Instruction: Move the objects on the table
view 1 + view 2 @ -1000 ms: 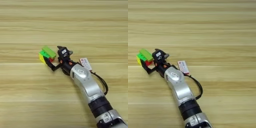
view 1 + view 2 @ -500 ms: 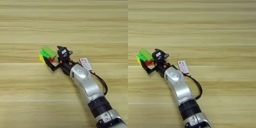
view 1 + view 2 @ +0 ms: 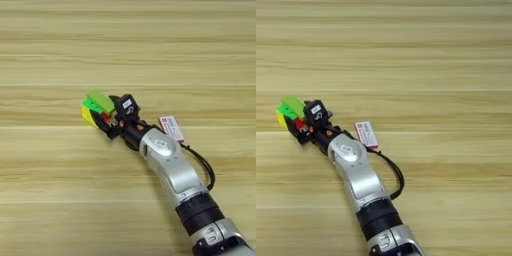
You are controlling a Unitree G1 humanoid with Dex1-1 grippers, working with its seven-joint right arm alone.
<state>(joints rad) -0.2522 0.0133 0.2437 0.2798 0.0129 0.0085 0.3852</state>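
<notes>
The broad light-wood bench [image 3: 60, 200] is carrying everything. The silver forearm [image 3: 172, 170] is reaching in from the bottom right corner. Its black end effector [image 3: 106, 120] is closing around the multicoloured puzzle cube [image 3: 96, 109] left of the bench's middle. The white-and-red rectangular tag [image 3: 171, 128] is attached to the forearm's cable.

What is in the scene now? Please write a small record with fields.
surface: wooden table
arm: right arm, entering from the bottom right
gripper: gripper at the puzzle cube
cube: puzzle cube, green and yellow faces showing, left of centre
green bar: green bar, lying on top of the cube
tag: white-and-red label tag, attached to the arm's cable
grasp: cannot tell
</notes>
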